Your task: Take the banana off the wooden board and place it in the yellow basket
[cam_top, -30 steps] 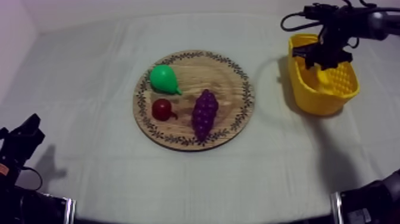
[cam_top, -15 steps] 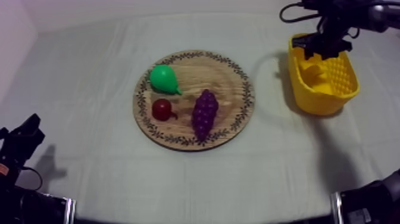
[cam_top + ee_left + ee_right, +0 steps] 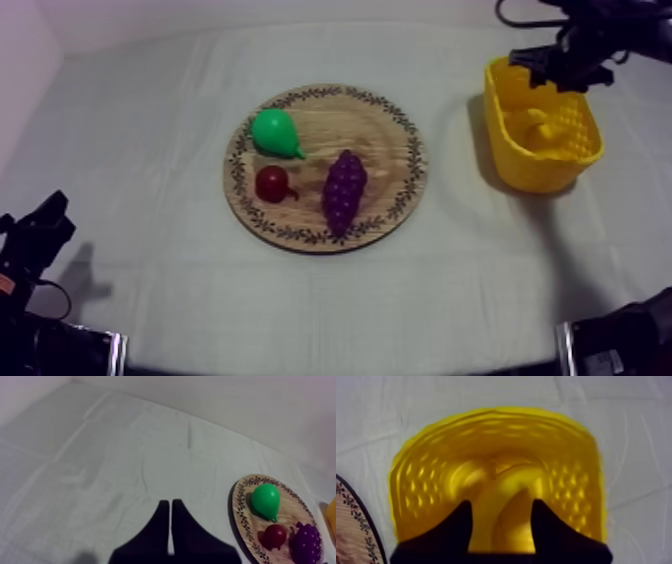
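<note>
The yellow banana (image 3: 534, 124) lies inside the yellow basket (image 3: 520, 158) at the right of the table. My right gripper (image 3: 556, 72) hangs above the basket's far rim. In the right wrist view its fingers (image 3: 544, 522) stand apart, open, over the banana (image 3: 503, 488) on the basket's floor (image 3: 426, 491), not touching it. The round wooden board (image 3: 390, 120) in the middle holds a green pear (image 3: 273, 132), a small red fruit (image 3: 271, 184) and purple grapes (image 3: 343, 190). My left gripper (image 3: 40, 232) rests low at the left, its fingers together (image 3: 171, 526).
Bare grey-white cloth lies between the board and the basket and all around the board. In the left wrist view the board (image 3: 240, 507) with the pear (image 3: 265, 501), red fruit (image 3: 274, 535) and grapes (image 3: 305, 543) lies beyond my left gripper.
My right gripper has risen out of the basket and drawn back toward its far rim. The banana stays lying in the basket. The left arm has not moved.
</note>
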`<state>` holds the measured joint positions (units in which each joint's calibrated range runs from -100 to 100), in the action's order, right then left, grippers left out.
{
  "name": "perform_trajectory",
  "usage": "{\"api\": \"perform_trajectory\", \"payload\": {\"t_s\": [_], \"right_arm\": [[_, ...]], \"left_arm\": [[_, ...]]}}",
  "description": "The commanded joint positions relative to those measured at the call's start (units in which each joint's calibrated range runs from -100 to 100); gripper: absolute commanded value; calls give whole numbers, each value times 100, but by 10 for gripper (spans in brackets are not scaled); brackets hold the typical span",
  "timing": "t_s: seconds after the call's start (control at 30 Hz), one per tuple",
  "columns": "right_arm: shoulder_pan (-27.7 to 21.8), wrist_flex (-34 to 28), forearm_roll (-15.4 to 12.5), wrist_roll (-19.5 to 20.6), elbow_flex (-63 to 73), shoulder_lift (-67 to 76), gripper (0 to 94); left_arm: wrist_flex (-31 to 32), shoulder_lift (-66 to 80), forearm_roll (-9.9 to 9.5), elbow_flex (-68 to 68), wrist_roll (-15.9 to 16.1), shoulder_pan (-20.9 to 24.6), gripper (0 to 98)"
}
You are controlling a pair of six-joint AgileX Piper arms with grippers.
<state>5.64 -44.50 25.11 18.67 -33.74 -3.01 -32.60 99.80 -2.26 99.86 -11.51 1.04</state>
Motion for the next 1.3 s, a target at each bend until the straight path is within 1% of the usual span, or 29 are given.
{"api": "perform_trajectory", "payload": {"t_s": [0.0,0.07,0.13,0.2,0.27,0.37,0.43,0.47,0.57,0.73,1.0,1.1,1.27], "right_arm": [[-123,495,19,44,-591,979,264],[-288,1032,-8,45,-1238,1704,220],[-451,1551,-126,-31,-1981,2500,175],[-569,1952,-356,-218,-2764,3331,127],[-618,2199,-661,-473,-3532,4162,83],[-609,2295,-1246,-1019,-4560,5357,51],[-572,2192,-1694,-1467,-5086,6055,44],[-545,2093,-1861,-1638,-5291,6364,42],[-457,1730,-2136,-1939,-5731,7153,39],[-417,1225,-2361,-2200,-6188,8120,34],[-524,541,-2564,-2439,-6519,9103,24],[-548,308,-2594,-2395,-6493,9350,12],[-616,76,-2612,-2188,-6446,9707,5]], "left_arm": [[2,3,-1,3,1,1,1],[2,3,-1,3,1,1,1],[2,3,-1,3,1,1,1],[2,3,-1,3,1,1,1],[2,3,-1,3,1,1,1],[2,3,-1,3,0,1,1],[2,3,-1,3,2,1,1],[2,3,-1,3,2,1,1],[2,3,-1,3,1,1,1],[2,3,-1,3,1,1,1],[2,3,-1,3,1,1,1],[2,3,-1,3,1,1,1],[2,3,-1,3,1,1,1]]}}
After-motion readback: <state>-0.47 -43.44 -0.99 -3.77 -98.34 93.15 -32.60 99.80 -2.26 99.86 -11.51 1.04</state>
